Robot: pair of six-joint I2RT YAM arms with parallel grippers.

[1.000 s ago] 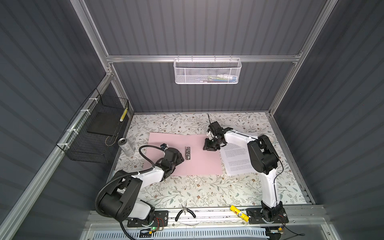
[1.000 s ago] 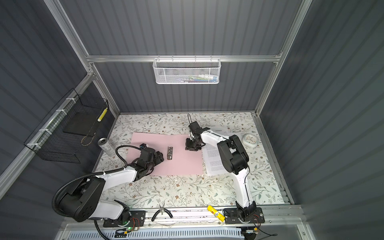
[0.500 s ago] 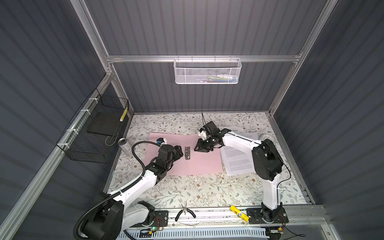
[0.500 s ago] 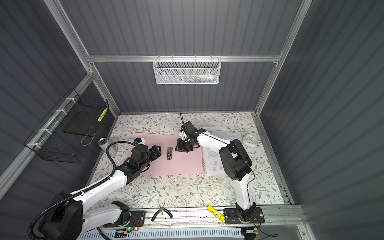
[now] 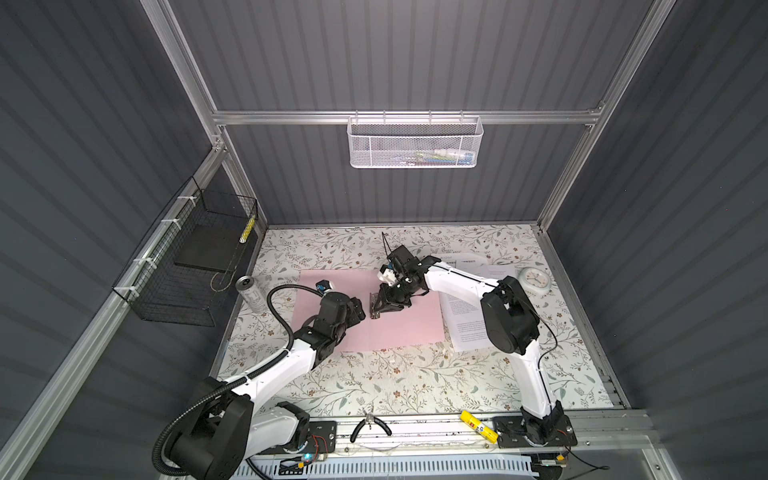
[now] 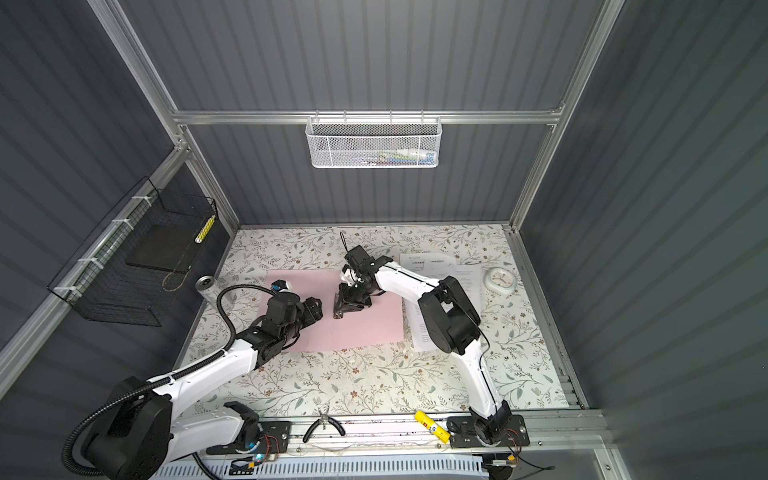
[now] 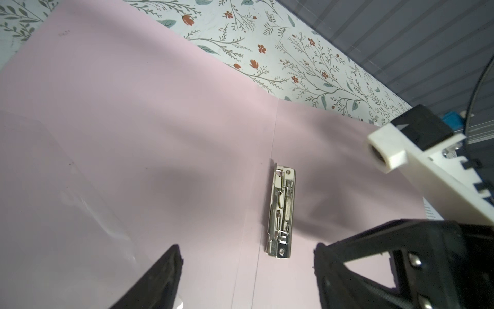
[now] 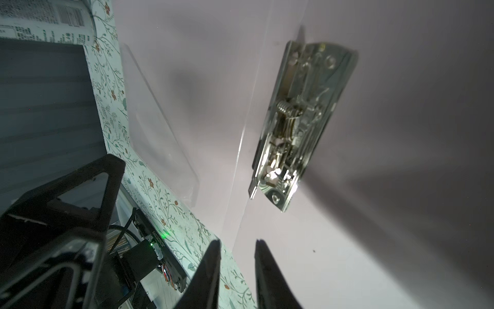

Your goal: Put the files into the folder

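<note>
**Opened folder on the desk, both hands near its clip**

Left: the left hand (image 5: 358, 311), fingers spread wide and empty, is over the left leaf of the thin pale pink folder (image 5: 399, 332). The folder lies opened flat on the floral-patterned desk (image 5: 374, 382).

Centre: the small silver metal clip (image 7: 282, 214) sits just beside the folder's central crease. The right hand (image 8: 237, 243) points down near the clip (contact cannot be judged), fingers narrowly parted with nothing between them.

Right: the white printed paper files (image 5: 465, 320) lie on the desk just beside the folder's right edge, outside it and partly under the right arm.
</note>
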